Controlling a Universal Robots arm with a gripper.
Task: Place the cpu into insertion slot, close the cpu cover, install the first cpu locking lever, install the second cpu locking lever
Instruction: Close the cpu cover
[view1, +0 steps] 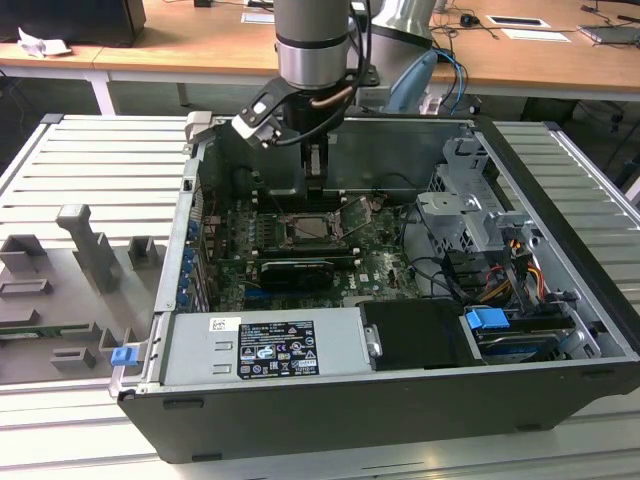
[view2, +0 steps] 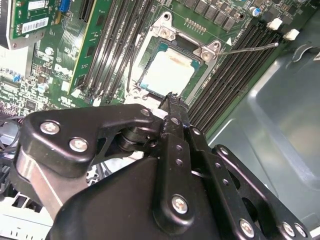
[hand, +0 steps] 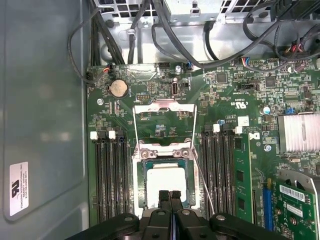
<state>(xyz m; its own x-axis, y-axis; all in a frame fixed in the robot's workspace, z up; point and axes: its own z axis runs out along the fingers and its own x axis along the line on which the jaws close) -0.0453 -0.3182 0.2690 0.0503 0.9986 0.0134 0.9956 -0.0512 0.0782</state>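
Exterior view's left first: grey fixture blocks (view1: 85, 255) sit on the slatted surface (view1: 100, 165), well apart from the work. I judge they are holders for parts. Next is the open computer case (view1: 400, 400), laid on its side so the motherboard (view1: 385, 260) faces up and I can reach straight down. The power supply (view1: 265, 345) sits along the near wall, out of my way.

Middle: my claw (view1: 316, 205) hangs inside the case, right over the insertion slot (hand: 141, 186). In the first wrist view its fingers are pressed together with nothing between them. The tips sit over the near edge of the cpu (hand: 167, 182); I can't tell whether they touch it or hang just above. The cpu lies flat and square in the slot, metal top up, so the placing step reads as done. Fingers together make one narrow tip, better for pushing than gripping, in my judgement.

Just to the exterior view's right of the slot, the cpu cover (view1: 357, 212) stands flipped open and tilted up. It is off the chip and not closed yet. It is up because the chip had to go in under it. One thin locking lever (hand: 202, 185) runs slantwise between the slot and a bank of memory slots (hand: 222, 175), and it looks unlatched. I can't pick out the second lever for sure.

Far right: the drive cage (view1: 465, 195) and loose cables (view1: 500, 270), well apart from my claw.
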